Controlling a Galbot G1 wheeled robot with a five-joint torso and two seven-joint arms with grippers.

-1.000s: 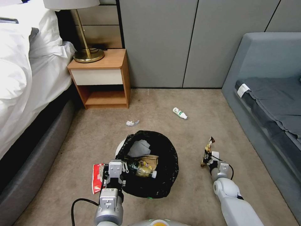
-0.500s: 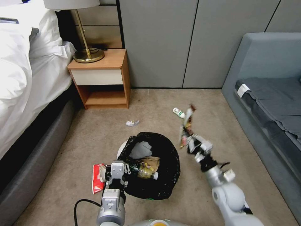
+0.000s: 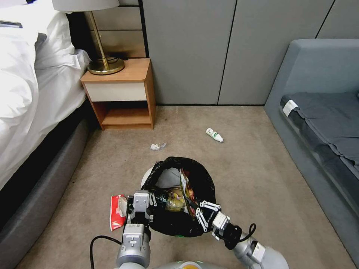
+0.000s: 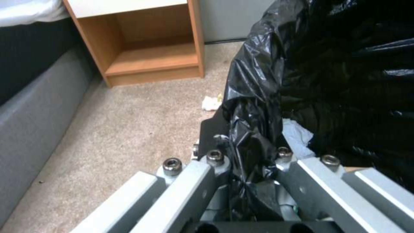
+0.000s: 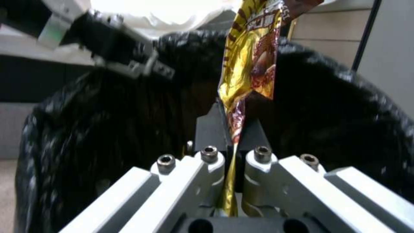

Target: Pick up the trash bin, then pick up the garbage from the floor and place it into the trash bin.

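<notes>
While the bin is held up: the left gripper is clamped on the black-lined rim of the trash bin.
Right gripper: clenched on a yellow-brown snack wrapper, which stands over the bin's mouth just beyond the fingertips.
Done, as I judge: bin lifted; a bottle, a paper bag and tissue already lie inside.
Left to do: release this wrapper; then the red-white packet just outside the left gripper, the crumpled tissue and the small bottle, both well beyond the bin.
Surface: the floor, beige short-pile carpet.
Room: bed and wooden nightstand beyond the left gripper, grey sofa beyond the right.
</notes>
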